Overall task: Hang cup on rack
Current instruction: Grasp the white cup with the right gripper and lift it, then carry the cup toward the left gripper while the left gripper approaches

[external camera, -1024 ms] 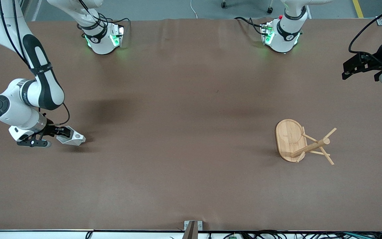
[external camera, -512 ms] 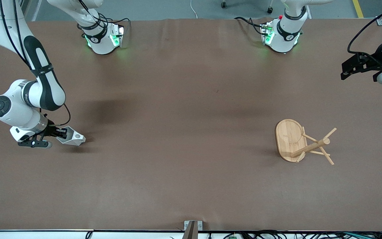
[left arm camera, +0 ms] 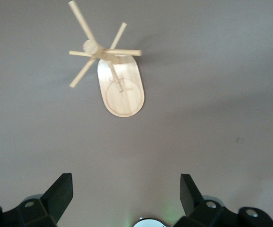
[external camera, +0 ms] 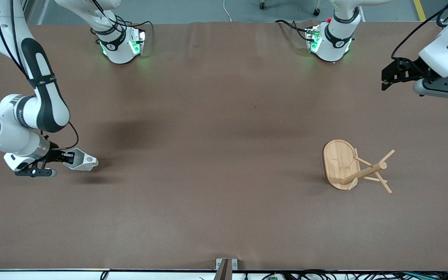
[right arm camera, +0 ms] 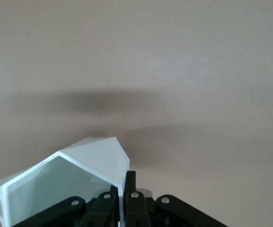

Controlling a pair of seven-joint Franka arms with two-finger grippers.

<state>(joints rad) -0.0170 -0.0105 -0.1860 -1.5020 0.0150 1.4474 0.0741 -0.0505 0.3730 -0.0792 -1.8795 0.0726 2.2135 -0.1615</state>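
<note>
My right gripper (external camera: pixel 68 157) pinches the white cup (external camera: pixel 82 163) above the table; my left gripper (left arm camera: pixel 126 191), open, waits high over the table.

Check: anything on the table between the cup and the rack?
Nothing. Front view shows bare brown table between cup, in right pincer, and rack.

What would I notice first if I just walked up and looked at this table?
Probably the white cup, pinched by its wall in the right pincer and lifted a little above the brown table at the right arm's end. Next, the bamboo rack standing alone toward the left arm's end, pegs bare. The left pincer hangs open above the table's edge there.
</note>
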